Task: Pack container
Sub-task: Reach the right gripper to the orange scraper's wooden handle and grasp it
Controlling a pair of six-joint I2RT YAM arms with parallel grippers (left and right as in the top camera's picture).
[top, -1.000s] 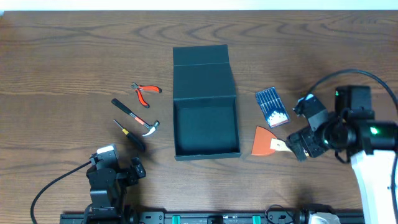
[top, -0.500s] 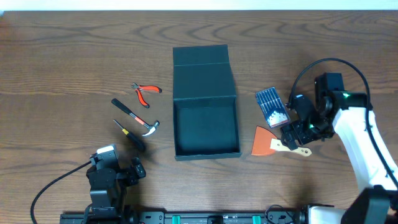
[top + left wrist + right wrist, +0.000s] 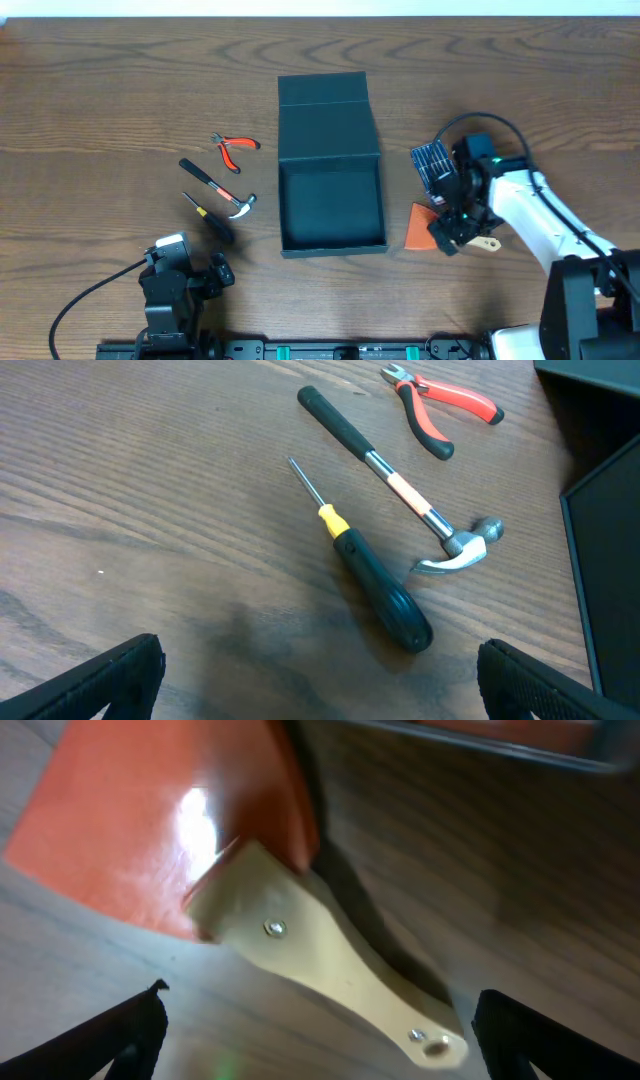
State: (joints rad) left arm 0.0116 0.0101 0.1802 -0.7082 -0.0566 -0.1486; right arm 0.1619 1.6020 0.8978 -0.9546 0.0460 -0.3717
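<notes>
The dark teal container stands open mid-table, its flap lid folded back. My right gripper is open, low over the orange scraper, whose cream handle lies between my fingertips in the right wrist view. A blue case of bits lies just behind the arm. My left gripper is open and empty at the front left. Ahead of it lie a screwdriver, a hammer and red pliers.
The hand tools lie in a group left of the container, also seen overhead: pliers, hammer, screwdriver. The container's wall shows at the right edge of the left wrist view.
My right arm has swung left and down over the scraper, covering its handle and part of the bit case. The left arm has not moved.
</notes>
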